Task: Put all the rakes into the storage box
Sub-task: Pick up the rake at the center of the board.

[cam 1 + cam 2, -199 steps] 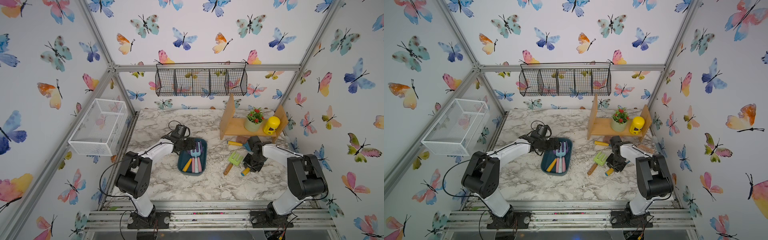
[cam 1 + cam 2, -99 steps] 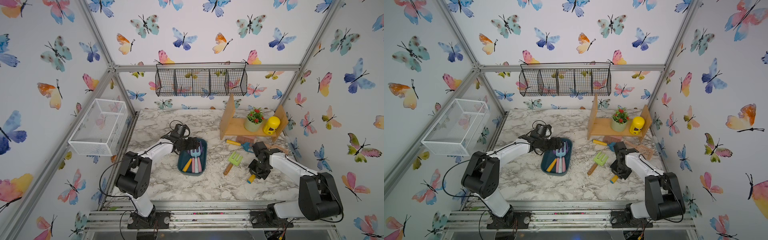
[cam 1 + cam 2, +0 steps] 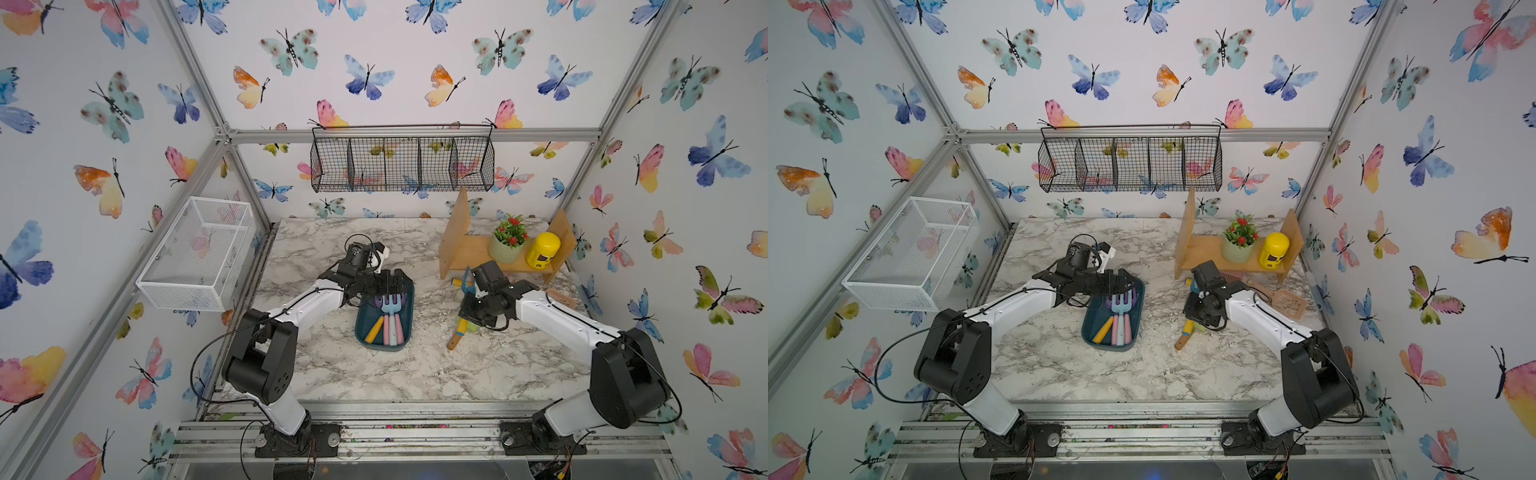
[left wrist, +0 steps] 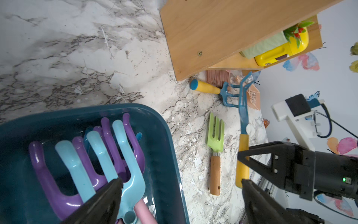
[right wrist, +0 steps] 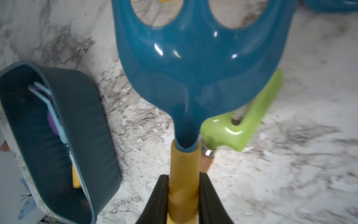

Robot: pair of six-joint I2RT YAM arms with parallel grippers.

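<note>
Pinching the blue rake (image 5: 193, 67) by its yellow handle (image 5: 184, 161), the right tool (image 5: 183, 180) holds it up off the surface (image 3: 332, 374), just beside the storage box (image 3: 383, 347). I think that is so it can swing over and drop in. The left tool (image 4: 181, 181) hangs spread wide over the box's far end, holding nothing.

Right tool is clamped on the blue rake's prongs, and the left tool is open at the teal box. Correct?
Not quite. The right tool is clamped on the blue rake's yellow handle, not its prongs; the right wrist view shows it. The left tool is open at the teal box, as you said.
</note>
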